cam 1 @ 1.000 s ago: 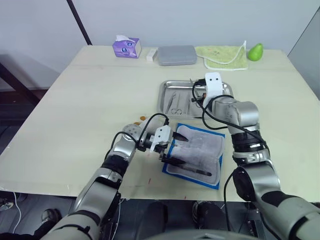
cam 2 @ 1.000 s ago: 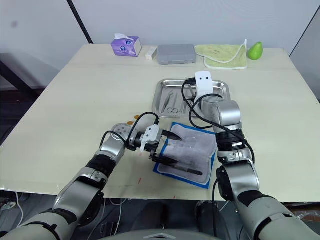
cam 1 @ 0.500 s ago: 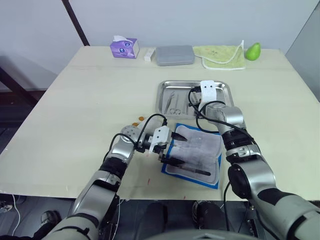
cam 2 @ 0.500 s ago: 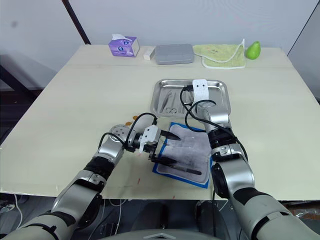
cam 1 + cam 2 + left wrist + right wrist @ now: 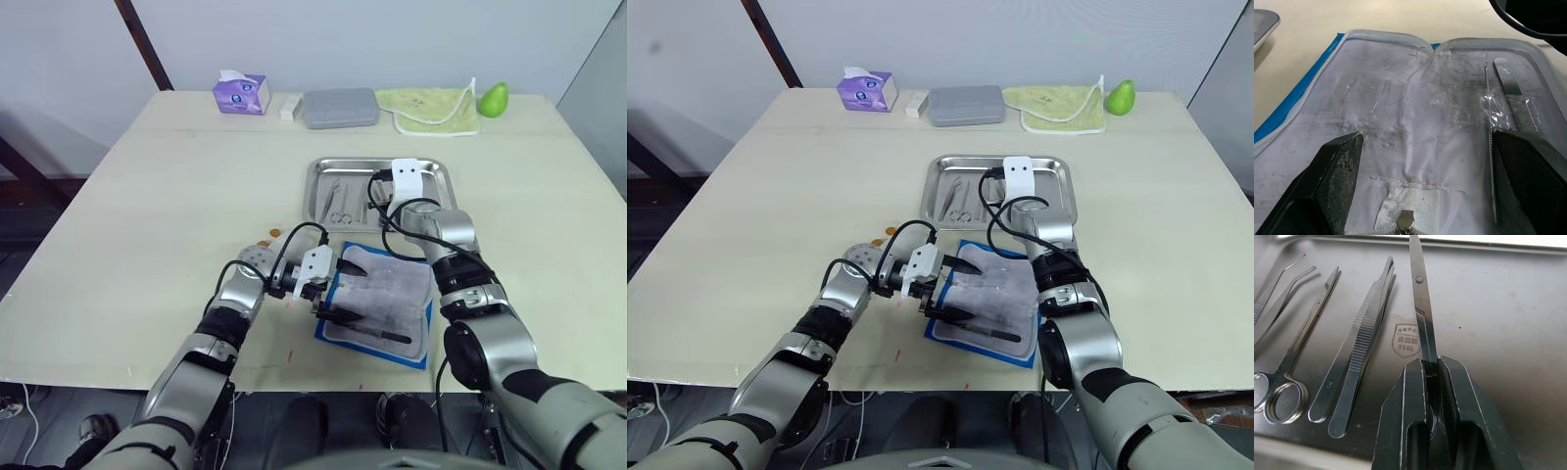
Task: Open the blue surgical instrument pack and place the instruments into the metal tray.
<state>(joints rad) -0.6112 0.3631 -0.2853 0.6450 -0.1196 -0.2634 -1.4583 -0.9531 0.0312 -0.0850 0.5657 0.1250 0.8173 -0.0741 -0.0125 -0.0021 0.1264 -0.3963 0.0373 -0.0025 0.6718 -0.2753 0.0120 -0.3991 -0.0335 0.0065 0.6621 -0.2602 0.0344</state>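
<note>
Nearest you, your left tool point(image 5: 334, 290) sits spread wide over the blue surgical instrument pack point(image 5: 382, 305), a probe point(image 5: 1490, 147) left inside. Further out, your right tool point(image 5: 1433, 382) has dropped into the metal tray point(image 5: 436, 174) — clamped on scissors point(image 5: 1422, 316), release next.

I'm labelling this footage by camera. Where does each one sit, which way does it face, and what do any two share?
Left and right eye views: on the head, looking forward and down at the table; both arms show.
Left wrist view: along the left gripper, jaws open, over the blue surgical instrument pack.
Right wrist view: along the right gripper, shut on scissors above the metal tray.
Shared: pack and tray appear in both eye views.
</note>
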